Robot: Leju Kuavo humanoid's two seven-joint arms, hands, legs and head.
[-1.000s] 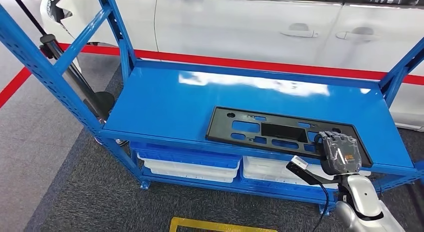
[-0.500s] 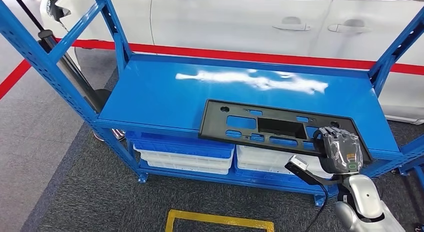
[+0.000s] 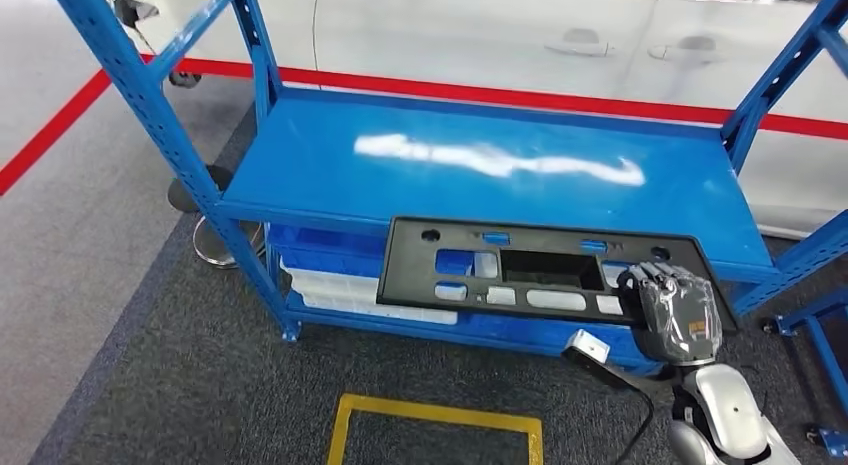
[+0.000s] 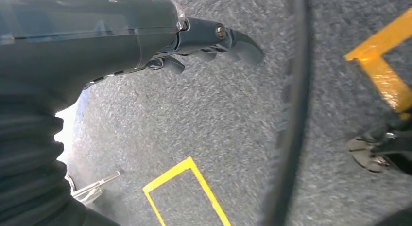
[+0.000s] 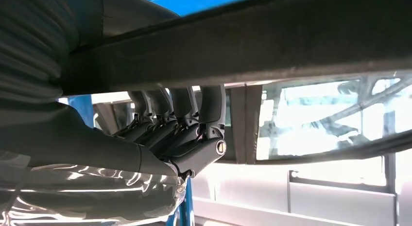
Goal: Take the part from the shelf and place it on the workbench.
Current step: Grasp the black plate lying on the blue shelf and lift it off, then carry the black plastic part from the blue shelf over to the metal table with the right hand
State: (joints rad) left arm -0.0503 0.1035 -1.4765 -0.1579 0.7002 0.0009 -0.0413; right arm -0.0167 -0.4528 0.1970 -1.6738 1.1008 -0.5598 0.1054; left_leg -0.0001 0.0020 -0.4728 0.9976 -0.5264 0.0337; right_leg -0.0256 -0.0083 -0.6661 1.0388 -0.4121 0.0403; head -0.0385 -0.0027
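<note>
We see a long black part (image 3: 520, 275) with many holes cut in it. Our landmark is the blue shelf (image 3: 300, 175). The part lies flat and level, and its far edge is over the front edge of the shelf top. Its near side sticks out past that front edge, over the white bins (image 3: 350, 285) that sit lower down in the shelf.

Our right hand (image 3: 675, 310) is at the right end of the part, in front of the shelf. The fingers (image 3: 655, 280) curl over the top of the part's near edge and hold on to it. In the right wrist view, the dark fingers (image 5: 187, 107) reach up and hook around the thick black bar of the part (image 5: 252, 46), which runs right across above them. So the fingers lie over the top of the part, wrapped round its edge. We cannot see the thumb clearly there.

Our left hand (image 4: 160, 36) hangs over the grey carpet (image 4: 194, 119), away from the shelf. Its fingers (image 4: 243, 43) are a little bent and apart, and they hold nothing.

On the floor in front of the shelf is a yellow square outline (image 3: 440, 425). Behind the shelf is a red barrier belt above the floor and a white car (image 3: 500, 30).
</note>
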